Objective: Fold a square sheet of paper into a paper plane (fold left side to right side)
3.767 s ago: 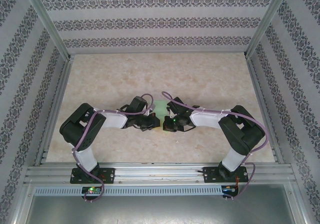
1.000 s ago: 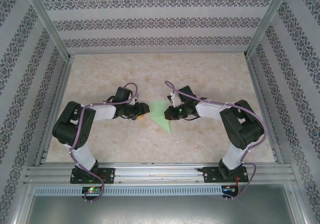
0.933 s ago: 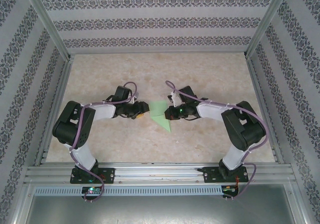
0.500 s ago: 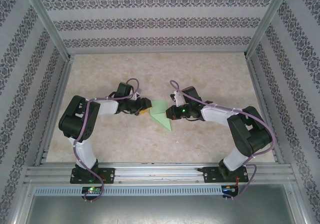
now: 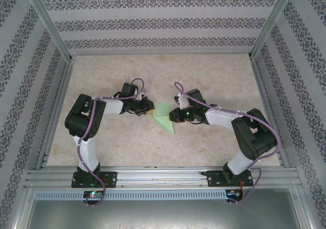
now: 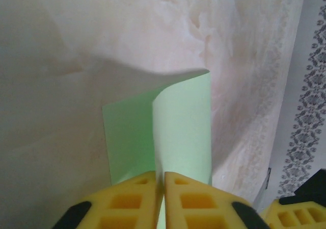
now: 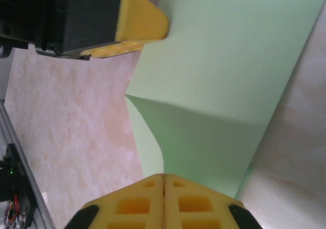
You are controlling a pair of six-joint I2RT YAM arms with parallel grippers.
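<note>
The square sheet of paper (image 5: 163, 118) is a light-green, creased angular shape lying mid-table between the two arms. My left gripper (image 5: 150, 108) is at its left edge. In the left wrist view this gripper (image 6: 163, 180) is shut on a raised, curling flap of the sheet (image 6: 183, 127). My right gripper (image 5: 173, 116) is at the sheet's right side. In the right wrist view it (image 7: 163, 180) is shut where a lifted fold of the paper (image 7: 229, 60) runs into its tips. A yellow finger of the left gripper (image 7: 140, 20) rests on the far edge.
The table (image 5: 214, 76) has a pale marbled top with open room behind and in front of the paper. Aluminium rails (image 5: 153, 177) run along the near edge, and patterned walls (image 5: 163, 22) close the sides and back.
The left gripper has moved farther back to the paper's left edge, and its jaws have shut on the flap. The right gripper has stayed at the paper's right side.
</note>
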